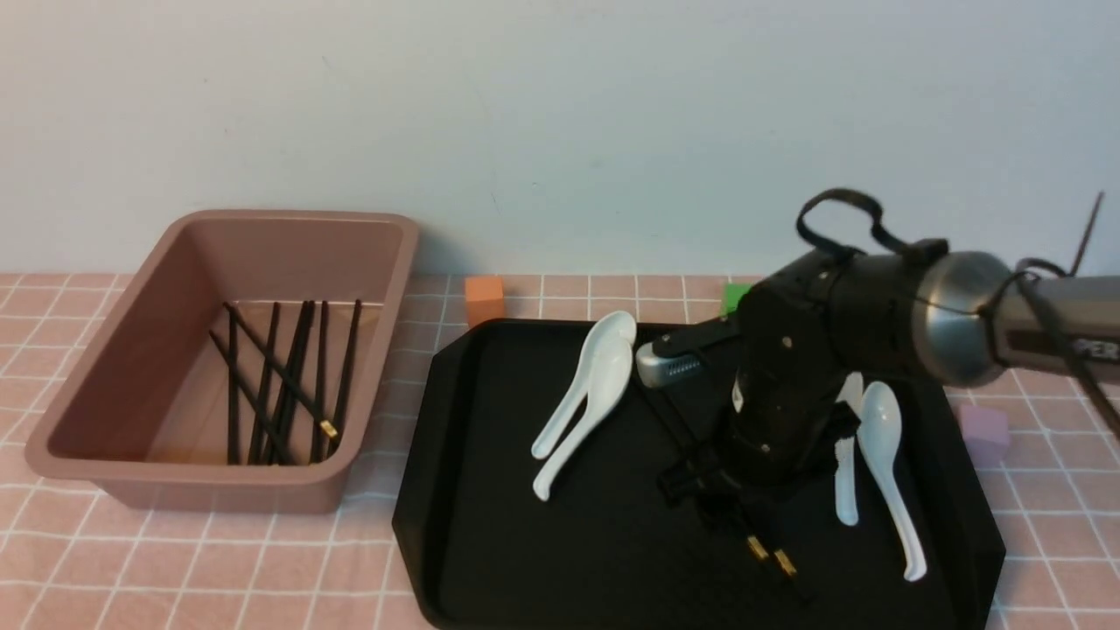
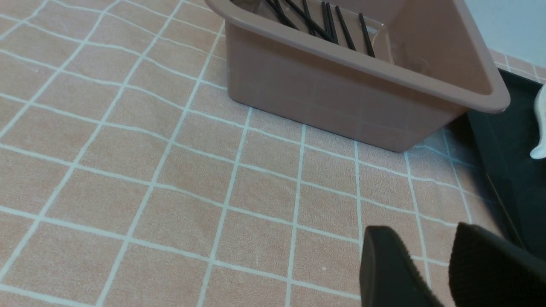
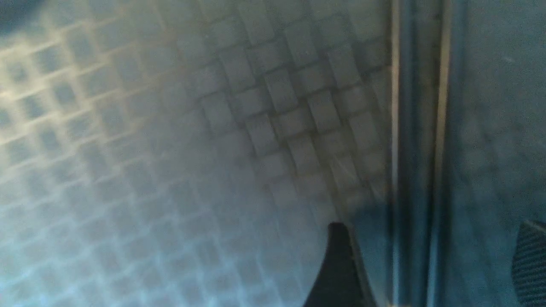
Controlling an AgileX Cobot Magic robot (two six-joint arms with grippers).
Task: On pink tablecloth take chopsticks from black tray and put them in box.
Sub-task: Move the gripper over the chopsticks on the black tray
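Front view: right gripper sits low over the tray, right on top of the chopsticks. Their gold-banded ends poke out from under it, toward the near edge, and their dark far ends on the other side. Spoons lie on either side. Box sits left of the tray on the cloth, with a bunch of other chopsticks already inside.

Left wrist view: left gripper hangs over bare cloth near the box, fingers a bit apart, nothing in them.

Right wrist view: blurry, but the pair runs between the fingers, which are spread wide and clear of it, not pinching.
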